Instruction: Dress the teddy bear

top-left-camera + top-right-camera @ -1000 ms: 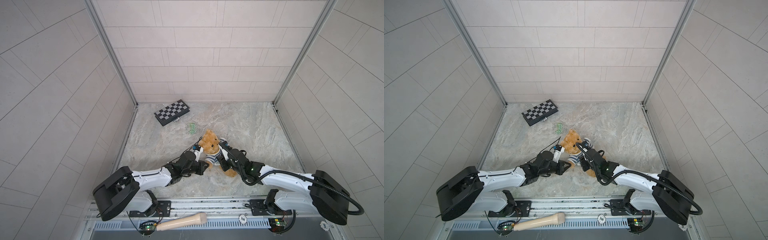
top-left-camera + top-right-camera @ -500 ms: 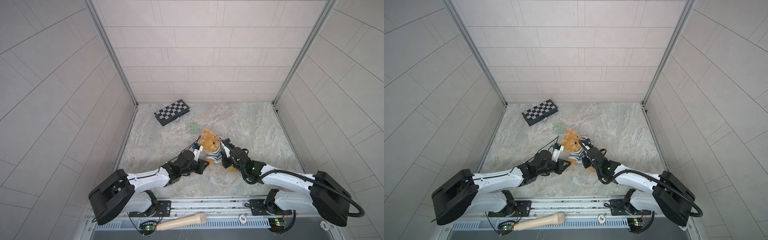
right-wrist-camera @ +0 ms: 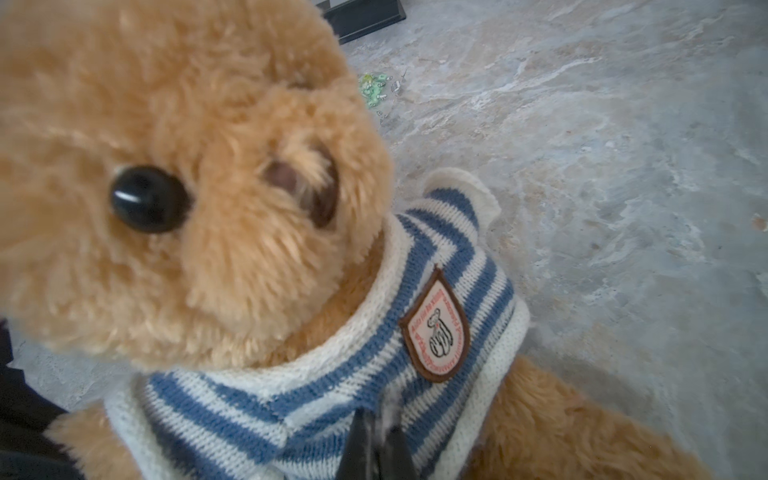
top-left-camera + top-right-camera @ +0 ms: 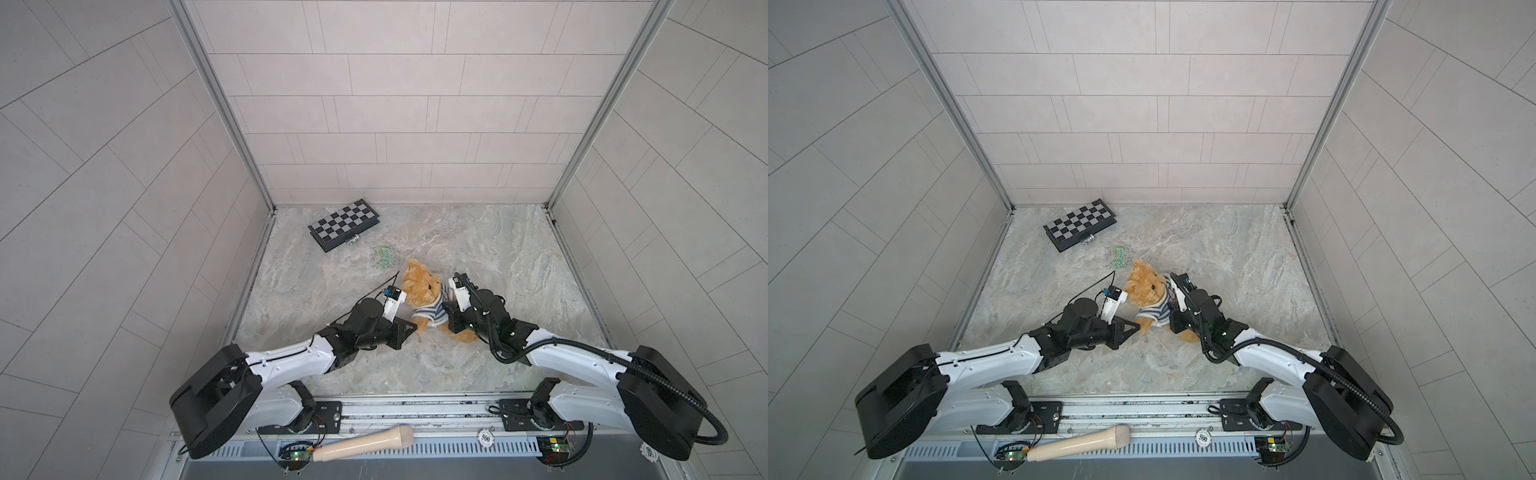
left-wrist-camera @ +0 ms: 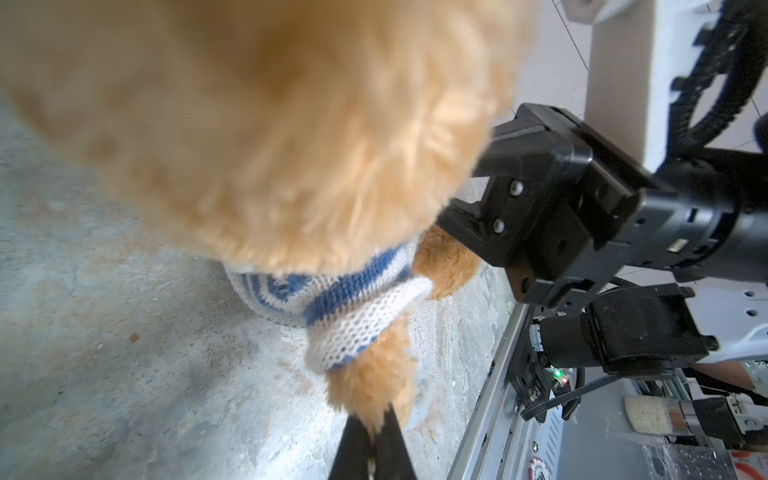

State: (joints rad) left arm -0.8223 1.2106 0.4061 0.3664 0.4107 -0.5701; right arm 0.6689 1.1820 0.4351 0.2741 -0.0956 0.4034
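The golden-brown teddy bear (image 4: pixel 422 286) (image 4: pixel 1144 286) sits near the middle of the marble floor in both top views. It wears a blue-and-white striped knitted sweater (image 4: pixel 433 313) (image 3: pixel 436 266) with a badge on the chest. My left gripper (image 5: pixel 376 419) (image 4: pixel 412 328) is shut on the furry paw sticking out of one sleeve (image 5: pixel 357 328). My right gripper (image 3: pixel 376 419) (image 4: pixel 446 311) is shut on a fold of the sweater's front, low on the bear's chest. The bear's head (image 5: pixel 270 124) fills the upper left of the left wrist view.
A folded chessboard (image 4: pixel 344 224) lies at the back left. A small heap of green bits (image 4: pixel 384 255) sits just behind the bear. A wooden handle (image 4: pixel 365 442) and a poker chip (image 4: pixel 485 436) rest on the front rail.
My right gripper has closed on the sweater's front. The bear has shifted a little toward the back. The left gripper keeps its hold on the paw.
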